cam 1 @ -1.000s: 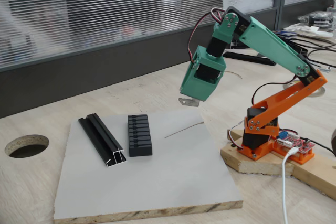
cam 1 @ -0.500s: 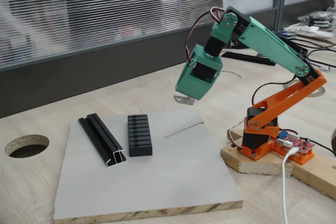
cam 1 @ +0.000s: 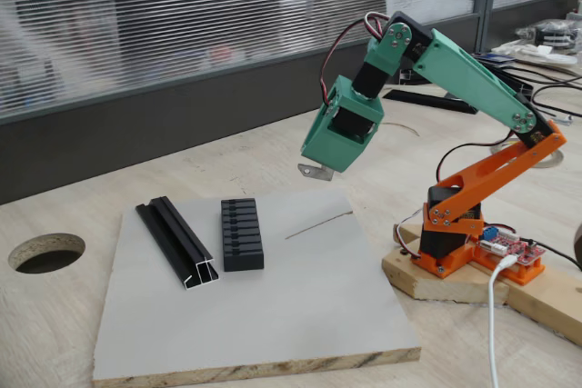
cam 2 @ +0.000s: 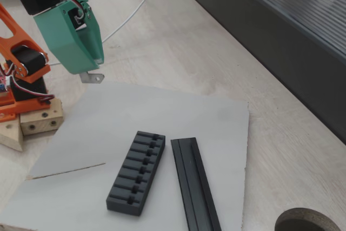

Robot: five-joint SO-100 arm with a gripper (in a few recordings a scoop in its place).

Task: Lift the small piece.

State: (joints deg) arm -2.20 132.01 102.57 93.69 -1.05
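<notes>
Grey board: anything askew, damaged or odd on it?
A thin dark line, a scratch or a wire, crosses the grey board right of the ribbed black block. The small piece hangs at the gripper, in the air. Block and rail lie tidy.

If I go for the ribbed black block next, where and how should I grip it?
Probably across the ribbed black block's two long sides near its middle, coming straight down. It lies flat on the grey board with ribs running across its width. The channel rail lies close along one long side, so clearance for the jaws there looks tight.
</notes>
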